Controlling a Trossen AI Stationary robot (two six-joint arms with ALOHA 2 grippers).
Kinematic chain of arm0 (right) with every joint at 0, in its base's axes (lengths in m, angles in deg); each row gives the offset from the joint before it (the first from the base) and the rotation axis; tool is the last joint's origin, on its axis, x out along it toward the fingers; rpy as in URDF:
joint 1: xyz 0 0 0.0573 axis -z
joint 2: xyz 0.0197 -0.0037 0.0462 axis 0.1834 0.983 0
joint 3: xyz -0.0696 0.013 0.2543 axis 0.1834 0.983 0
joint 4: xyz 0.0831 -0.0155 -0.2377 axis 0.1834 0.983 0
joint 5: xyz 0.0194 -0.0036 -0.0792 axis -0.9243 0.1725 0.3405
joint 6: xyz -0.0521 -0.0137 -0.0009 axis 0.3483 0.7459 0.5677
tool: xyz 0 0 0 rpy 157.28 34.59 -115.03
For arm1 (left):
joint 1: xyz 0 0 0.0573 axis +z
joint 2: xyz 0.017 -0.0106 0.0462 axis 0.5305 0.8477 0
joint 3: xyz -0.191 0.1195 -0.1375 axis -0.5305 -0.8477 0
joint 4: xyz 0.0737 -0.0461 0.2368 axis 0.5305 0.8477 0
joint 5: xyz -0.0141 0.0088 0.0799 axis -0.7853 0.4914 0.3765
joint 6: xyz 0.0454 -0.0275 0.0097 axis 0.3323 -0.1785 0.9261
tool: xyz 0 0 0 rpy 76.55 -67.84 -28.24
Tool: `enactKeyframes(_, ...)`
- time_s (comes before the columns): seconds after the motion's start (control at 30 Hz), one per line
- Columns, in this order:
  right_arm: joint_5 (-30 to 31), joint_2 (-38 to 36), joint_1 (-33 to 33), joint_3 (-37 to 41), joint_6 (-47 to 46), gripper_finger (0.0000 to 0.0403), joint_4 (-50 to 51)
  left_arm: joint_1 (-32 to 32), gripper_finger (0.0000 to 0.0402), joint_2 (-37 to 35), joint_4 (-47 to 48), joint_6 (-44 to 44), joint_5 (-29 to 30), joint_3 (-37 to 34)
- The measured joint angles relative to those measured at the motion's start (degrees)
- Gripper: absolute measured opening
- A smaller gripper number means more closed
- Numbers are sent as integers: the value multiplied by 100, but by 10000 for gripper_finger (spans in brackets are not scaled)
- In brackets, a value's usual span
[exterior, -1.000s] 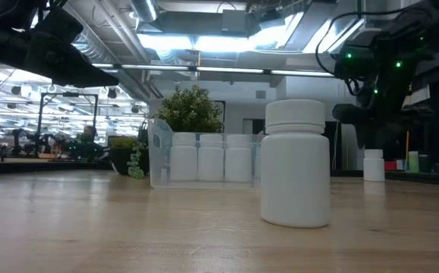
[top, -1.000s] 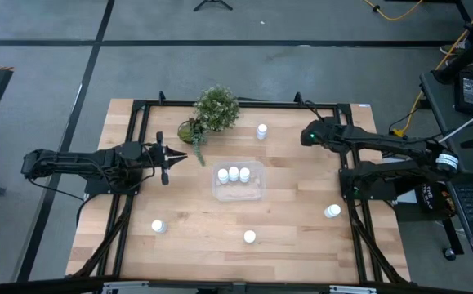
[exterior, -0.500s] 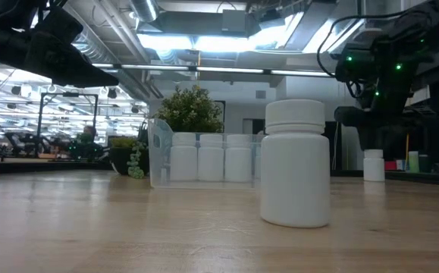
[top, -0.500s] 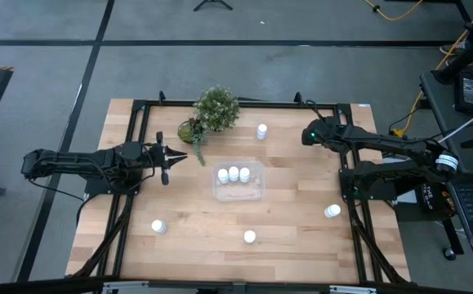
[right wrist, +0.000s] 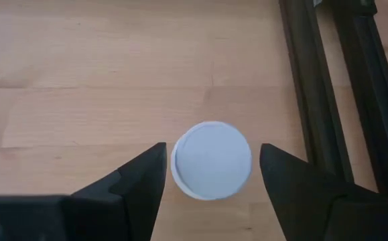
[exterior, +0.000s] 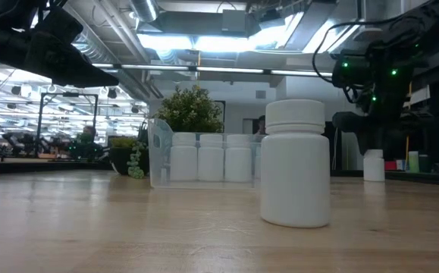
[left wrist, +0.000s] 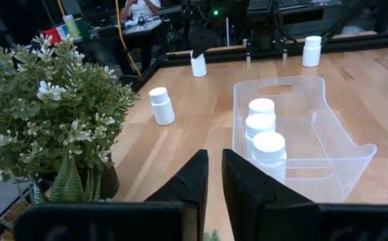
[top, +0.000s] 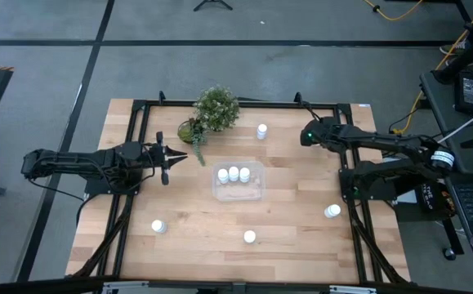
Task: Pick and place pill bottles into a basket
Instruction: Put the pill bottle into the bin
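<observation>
Toward the upper right of the bench (top: 301,245), I am holding my right tool (right wrist: 212,175) with its fingers apart above a pill bottle (right wrist: 212,160), whose white cap is showing between them. Near centre frame, the basket (top: 257,189) is holding three bottles (top: 234,174) in a row. At centre left, my left tool (top: 184,155) is hovering beside the plant (top: 216,109), fingers nearly together, empty.

Matt white plastic pill bottles (top: 234,173), a clear glossy plastic basket (top: 257,193), a pale smooth-grained wooden table (top: 293,229).
</observation>
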Motion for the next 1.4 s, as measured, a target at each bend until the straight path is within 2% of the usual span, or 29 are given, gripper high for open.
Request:
enactKeyframes(0.3,-45,34,88,0,49,231,-31,-2,41,2,0,0,0,0)
enactKeyframes(0.63,-49,28,88,-1,215,148,-34,0,43,1,2,0,0,0)
enactKeyframes(0.93,-277,21,88,-6,642,148,-154,0,42,1,2,0,0,0)
enactKeyframes(1.07,-657,-17,88,-4,1364,148,-697,0,41,0,2,0,0,0)
enactKeyframes(1.23,-1674,-106,88,1,2360,148,-1489,0,43,0,2,0,0,0)
enactKeyframes(1.4,-2212,-106,84,1,2884,148,-1683,0,40,0,2,0,0,0)
